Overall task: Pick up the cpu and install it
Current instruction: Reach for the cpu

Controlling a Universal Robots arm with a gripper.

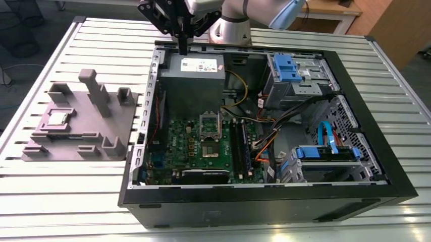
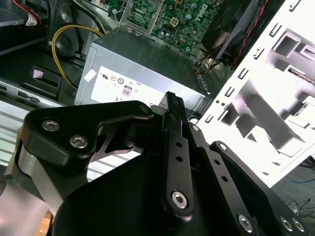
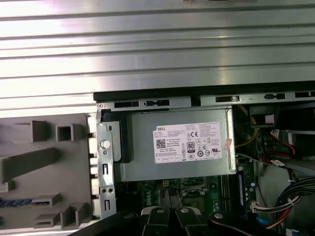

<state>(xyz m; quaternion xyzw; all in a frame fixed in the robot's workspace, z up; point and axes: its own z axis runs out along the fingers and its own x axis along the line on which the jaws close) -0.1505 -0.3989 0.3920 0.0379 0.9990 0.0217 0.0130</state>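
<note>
I've got the gripper point(image 1: 182, 49) hovering over the power supply point(image 1: 192, 75) at the case's far end, jaws pressed together with nothing in them — the cpu point(image 1: 57, 118) sits in the grey fixture point(image 1: 74, 143) on the exterior view's left, the socket point(image 1: 210, 126) looks unfilled — so pick and install are both left.

So in the exterior view there's an open black PC case point(image 1: 256, 209) lying on its side on a slatted metal table point(image 1: 67, 201), and a grey plastic fixture point(image 1: 94, 126) with upright blocks sits just beside it at 9 o'clock. Inside the case, the silver power supply point(image 1: 192, 75) is up at 11 o'clock with the green motherboard point(image 1: 202, 146) toward 7. There's one blue drive caddy point(image 1: 284, 68) at 1 o'clock and another blue caddy point(image 1: 326, 151) at 4.
</note>
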